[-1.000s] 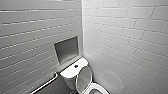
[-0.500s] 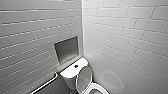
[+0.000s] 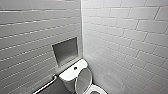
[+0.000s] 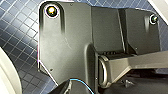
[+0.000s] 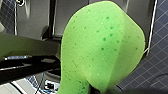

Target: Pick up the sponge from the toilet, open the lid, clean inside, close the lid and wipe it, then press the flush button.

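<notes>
Standing in the corner of 2 grey-tiled walls [image 3: 125, 37], seen from above in the head view: toilet [image 3: 71, 75], glossy white, at the bottom of that view.

- Lid [image 3: 83, 80]: raised, standing on edge just in front of the tank, inner face turned toward the bowl.
- Bowl rim [image 3: 96, 90]: white, partly cut off by the lower edge of the head view.
- Flush button [image 3: 75, 68]: small, dark, round, set in the middle of the flat tank top.
- Niche [image 3: 65, 51]: rectangular, grey, recessed in the wall just above the tank.
- Grab bar [image 3: 47, 84]: metal, fixed to the same wall, beside the tank.

Held at the right arm, as seen in the right wrist view:

- Sponge [image 5: 102, 47]: bright green, speckled with darker green dots, folded over on itself, close to the camera and clear of the toilet.
- Right gripper [image 5: 93, 90]: fingers clamped on the sponge at the pinched end of the fold.
- Floor [image 5: 157, 62]: dark blue small tiles with pale joints, behind the sponge.

Noted in the left wrist view:

- Left gripper [image 4: 117, 86]: dark mass; open or closed cannot be told.
- Same dark blue tiled floor beyond the arm.
- White curved edge [image 4: 7, 75] alongside the floor; identity uncertain.
</notes>
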